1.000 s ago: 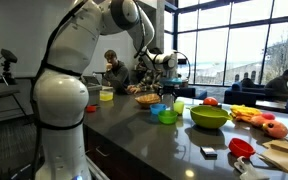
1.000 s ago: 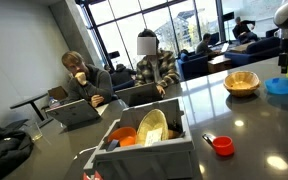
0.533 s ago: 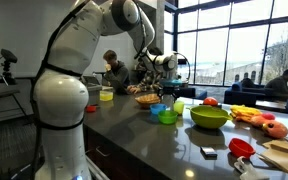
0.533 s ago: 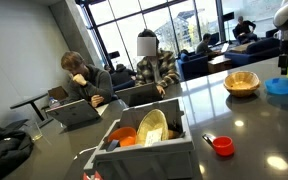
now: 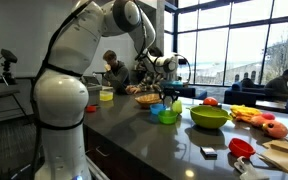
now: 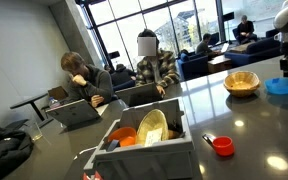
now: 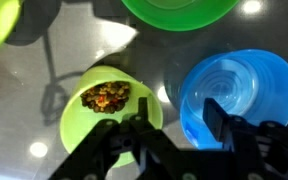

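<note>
On the dark countertop, the gripper hangs above two small bowls that stand close together: a lime bowl with a heap of mixed brown and orange food in it, and a blue bowl just beside it. In the wrist view the gripper is spread wide with the lime bowl's wall between its fingers; one finger shows over the lime bowl's rim, the other over the blue bowl. A large green bowl stands near both. In an exterior view a woven basket stands near the blue bowl, with the gripper above at the picture's edge.
</note>
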You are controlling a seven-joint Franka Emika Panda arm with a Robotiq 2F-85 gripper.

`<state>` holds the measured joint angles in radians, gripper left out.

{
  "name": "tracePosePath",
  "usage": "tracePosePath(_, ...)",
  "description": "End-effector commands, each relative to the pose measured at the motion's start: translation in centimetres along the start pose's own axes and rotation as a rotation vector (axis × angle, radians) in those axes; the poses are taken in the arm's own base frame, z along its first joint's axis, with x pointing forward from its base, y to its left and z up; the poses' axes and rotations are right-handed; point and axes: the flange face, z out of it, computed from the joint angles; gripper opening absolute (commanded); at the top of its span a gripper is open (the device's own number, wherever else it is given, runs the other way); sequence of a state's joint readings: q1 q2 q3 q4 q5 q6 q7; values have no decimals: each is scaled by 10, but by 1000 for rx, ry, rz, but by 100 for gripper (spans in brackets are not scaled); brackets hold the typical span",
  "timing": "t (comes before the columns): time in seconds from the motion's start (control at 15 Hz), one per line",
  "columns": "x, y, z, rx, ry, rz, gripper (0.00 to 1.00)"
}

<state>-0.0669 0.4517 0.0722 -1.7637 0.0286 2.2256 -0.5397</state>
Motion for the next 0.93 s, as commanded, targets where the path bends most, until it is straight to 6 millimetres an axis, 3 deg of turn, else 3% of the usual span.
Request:
tracePosePath(0.0, 0, 5, -4, -13, 12, -15, 28)
tracePosePath(0.27, -1, 4, -3, -10, 15, -19, 1)
tracePosePath(0.87, -7, 14, -17, -25, 38, -3, 2)
